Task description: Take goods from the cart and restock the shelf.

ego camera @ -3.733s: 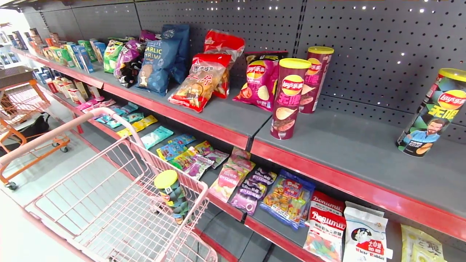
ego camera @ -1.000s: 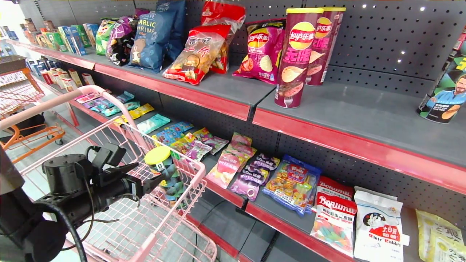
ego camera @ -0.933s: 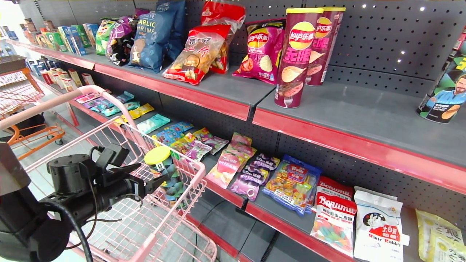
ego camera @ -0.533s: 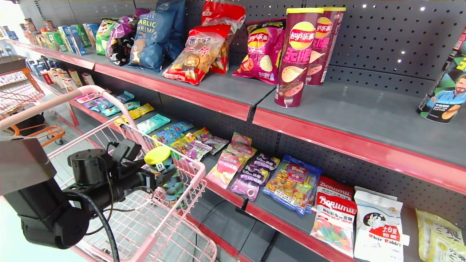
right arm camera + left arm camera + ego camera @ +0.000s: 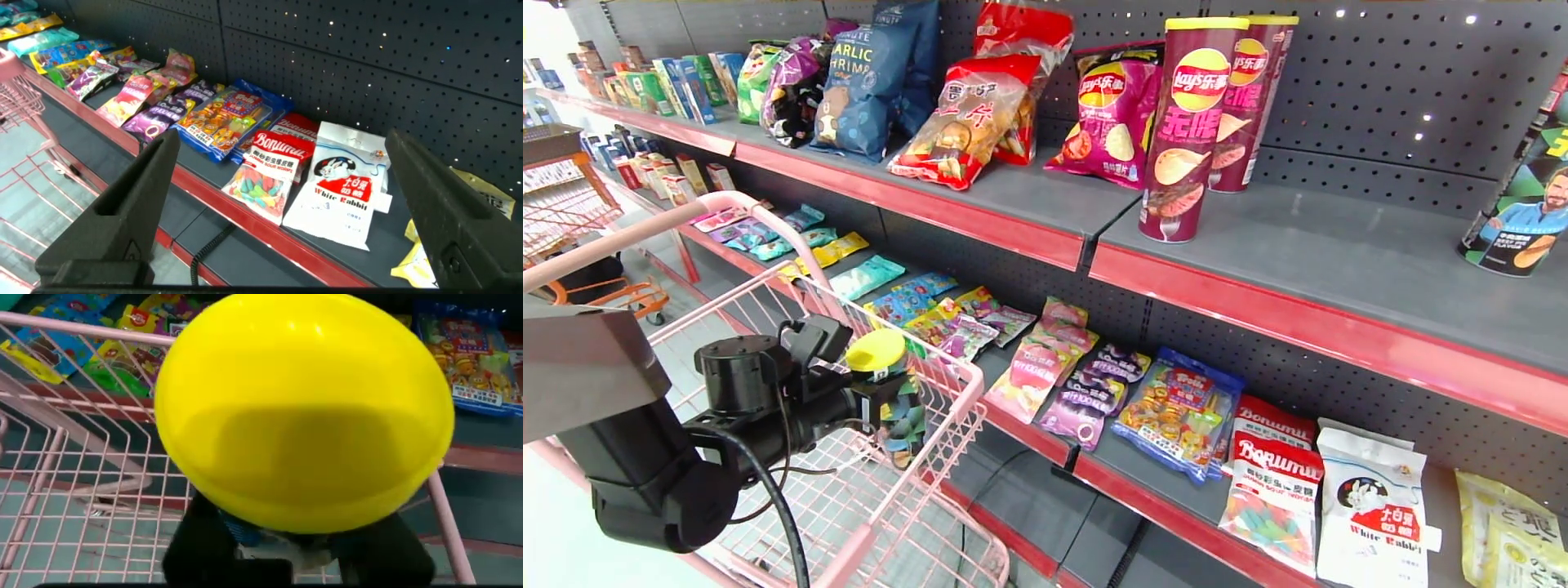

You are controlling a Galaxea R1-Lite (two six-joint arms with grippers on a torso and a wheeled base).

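A chips can with a yellow lid [image 5: 876, 349] and a dark patterned body stands tilted in the front corner of the pink wire cart [image 5: 947, 384]. My left gripper [image 5: 888, 394] is at the can, one finger on each side of its body just under the lid. In the left wrist view the yellow lid [image 5: 304, 416] is very close, with black fingers [image 5: 204, 551] pressed against the can below it. My right gripper [image 5: 282, 143] is open and hangs in front of the lower shelf. The grey upper shelf [image 5: 1339, 269] holds two maroon chips cans [image 5: 1188, 131] and a dark one [image 5: 1515, 204].
Snack bags [image 5: 964, 122] crowd the upper shelf's left part; bare grey board lies between the maroon cans and the dark can. Flat snack packets [image 5: 1176, 425] cover the lower shelf, also seen as packets [image 5: 261, 163] from the right wrist. An orange cart [image 5: 572, 212] stands far left.
The head camera tilted down after the earliest frame. My left arm came in over the cart and slid forward until its fingers flank the can; the lid now leans.
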